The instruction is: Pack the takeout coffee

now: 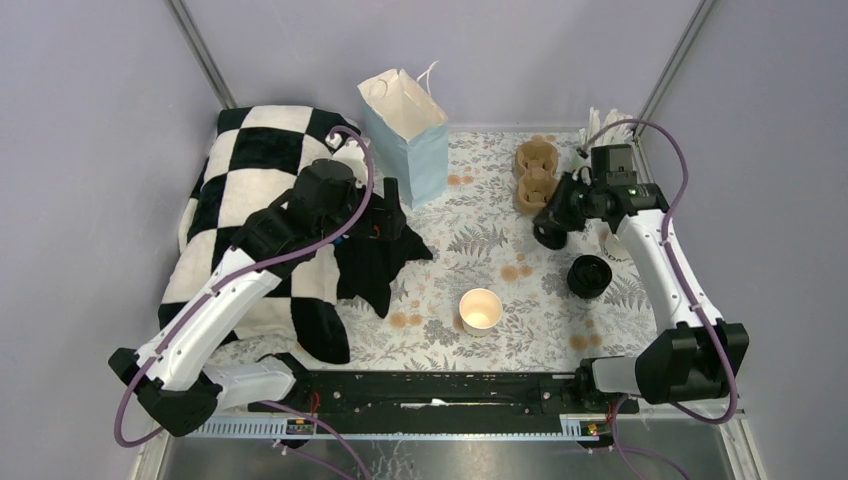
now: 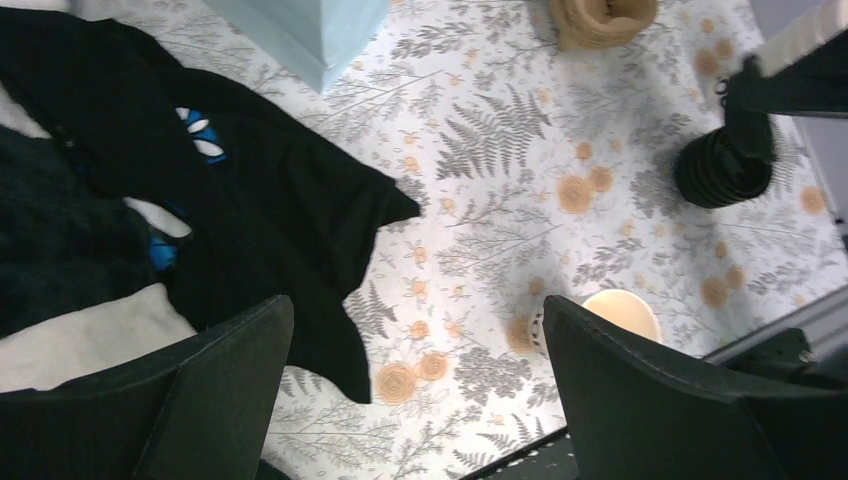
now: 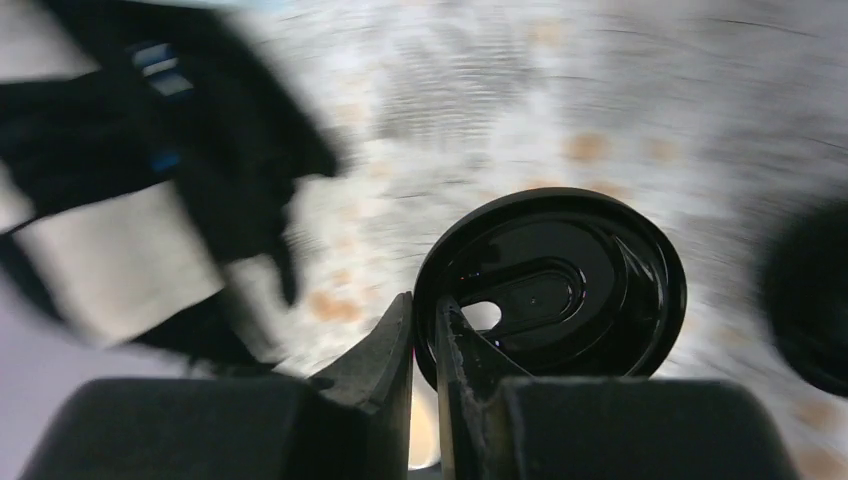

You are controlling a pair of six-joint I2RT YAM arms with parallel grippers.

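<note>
Here the black lid point(image 3: 550, 290) sits pinched by its rim in our right hand point(image 3: 425, 312), at two o'clock from the lidless white paper cup point(image 1: 480, 308) standing on the desk point(image 1: 470, 235); our left hand point(image 2: 418, 308) gapes wide above the black cloth point(image 2: 280, 220) at ten o'clock.

Light-blue paper bag point(image 1: 405, 135) stands upright on the floral tabletop point(image 1: 480, 240). Left of the bag: checkered blanket point(image 1: 250, 160), black garment point(image 1: 375, 262). Right of the bag: brown cup carrier point(image 1: 536, 175).
</note>
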